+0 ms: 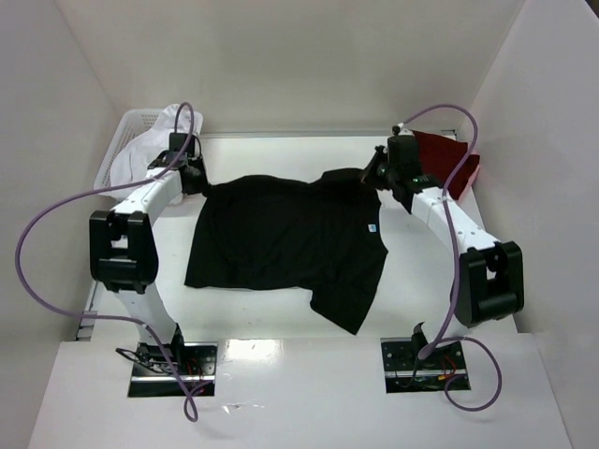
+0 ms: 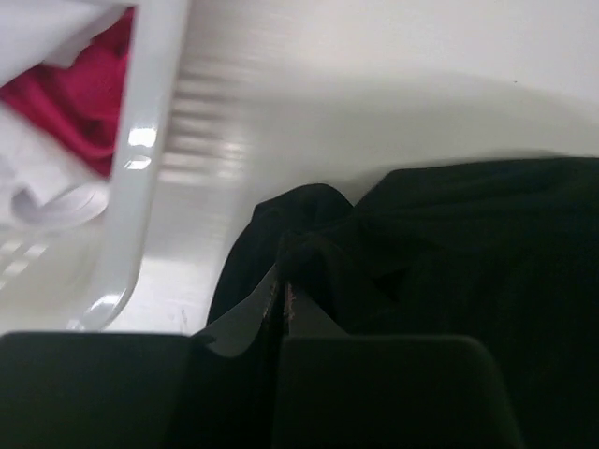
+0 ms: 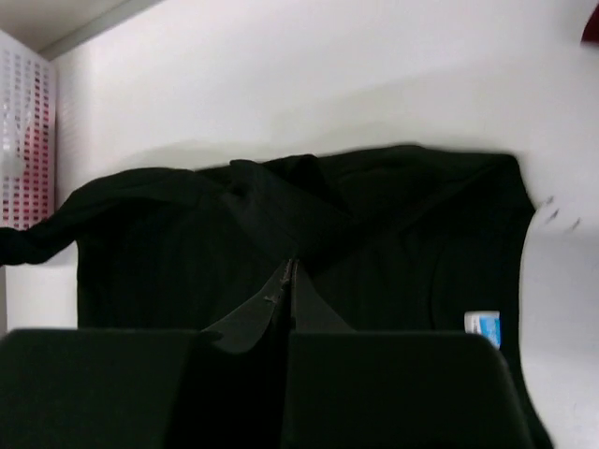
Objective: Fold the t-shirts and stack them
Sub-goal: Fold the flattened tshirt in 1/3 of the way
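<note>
2 grippers hold the black t-shirt [image 1: 281, 234], which lies spread across the middle of the table [image 1: 281, 318] in the top view. The left gripper [image 1: 194, 176] has its fingers pressed together on the cloth at the shirt's upper-left corner, and the right gripper [image 1: 377, 175] pinches a fold at the upper-right edge, above the small blue label [image 1: 372, 227]. In the upper left of the frame a white lattice basket [image 1: 126, 140] holds a white t-shirt [image 1: 154, 140] and a red t-shirt [image 2: 84, 103], while a dark red t-shirt [image 1: 449, 159] lies at the upper right, near the right gripper.
</note>
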Available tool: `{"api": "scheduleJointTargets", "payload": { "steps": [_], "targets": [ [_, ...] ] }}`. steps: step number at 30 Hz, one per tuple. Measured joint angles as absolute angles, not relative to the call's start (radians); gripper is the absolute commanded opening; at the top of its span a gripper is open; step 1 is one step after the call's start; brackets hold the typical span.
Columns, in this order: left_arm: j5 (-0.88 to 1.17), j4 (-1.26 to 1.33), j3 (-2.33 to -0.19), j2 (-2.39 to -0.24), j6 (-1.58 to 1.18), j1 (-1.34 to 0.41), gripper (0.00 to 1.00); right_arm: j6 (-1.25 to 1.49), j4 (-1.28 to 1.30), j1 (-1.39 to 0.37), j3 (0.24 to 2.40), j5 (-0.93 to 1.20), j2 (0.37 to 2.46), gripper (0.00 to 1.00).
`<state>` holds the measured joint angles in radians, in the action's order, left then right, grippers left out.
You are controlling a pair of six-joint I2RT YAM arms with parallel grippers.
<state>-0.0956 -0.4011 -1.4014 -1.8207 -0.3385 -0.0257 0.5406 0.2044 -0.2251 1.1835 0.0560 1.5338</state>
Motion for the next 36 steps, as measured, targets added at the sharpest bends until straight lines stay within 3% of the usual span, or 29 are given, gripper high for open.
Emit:
{"api": "scheduleJointTargets", "payload": {
  "steps": [6,8,9,10,11,13,14,15,16,18,21,26,30,35,36],
  "targets": [
    [-0.148,-0.436,-1.369,-1.768,-0.385,-0.015,0.00,0.592,0.286,-0.238,1.080,0.074,1.499,0.00],
    [-0.157,-0.461,-1.366,-1.768,-0.401,-0.009,0.01,0.601,0.312,-0.238,1.070,0.076,1.499,0.05],
    [-0.159,-0.471,-1.366,-1.768,-0.407,-0.006,0.08,0.605,0.330,-0.239,1.069,0.080,1.499,0.11],
    [-0.161,-0.482,-1.365,-1.769,-0.417,-0.002,0.22,0.606,0.340,-0.239,1.068,0.083,1.498,0.12],
    [-0.163,-0.495,-1.365,-1.770,-0.426,0.005,0.25,0.607,0.351,-0.239,1.067,0.088,1.497,0.12],
    [-0.160,-0.512,-1.365,-1.773,-0.428,0.013,0.50,0.609,0.364,-0.239,1.067,0.090,1.494,0.15],
    [-0.156,-0.518,-1.364,-1.773,-0.424,0.016,0.60,0.610,0.370,-0.239,1.067,0.089,1.492,0.21],
    [-0.150,-0.519,-1.361,-1.773,-0.427,0.019,0.69,0.609,0.377,-0.239,1.068,0.085,1.490,0.46],
    [-0.136,-0.519,-1.350,-1.771,-0.425,0.023,0.88,0.611,0.386,-0.239,1.067,0.079,1.488,0.53],
    [-0.116,-0.520,-1.332,-1.762,-0.425,0.024,0.99,0.611,0.414,-0.239,1.069,0.059,1.479,0.68],
    [-0.081,-0.522,-1.306,-1.738,-0.421,0.025,0.99,0.611,0.425,-0.239,1.077,0.043,1.474,0.74],
    [0.007,-0.510,-1.306,-1.658,-0.421,0.024,0.96,0.606,0.421,-0.239,1.108,0.030,1.482,0.73],
    [0.059,-0.490,-1.327,-1.639,-0.421,0.024,0.86,0.593,0.394,-0.239,1.168,0.038,1.560,0.66],
    [0.139,-0.453,-1.333,-1.646,-0.424,0.024,0.72,0.569,0.353,-0.239,1.193,0.049,1.672,0.48],
    [0.164,-0.427,-1.334,-1.660,-0.421,0.024,0.62,0.566,0.352,-0.239,1.196,0.051,1.687,0.45]
  ]
}}
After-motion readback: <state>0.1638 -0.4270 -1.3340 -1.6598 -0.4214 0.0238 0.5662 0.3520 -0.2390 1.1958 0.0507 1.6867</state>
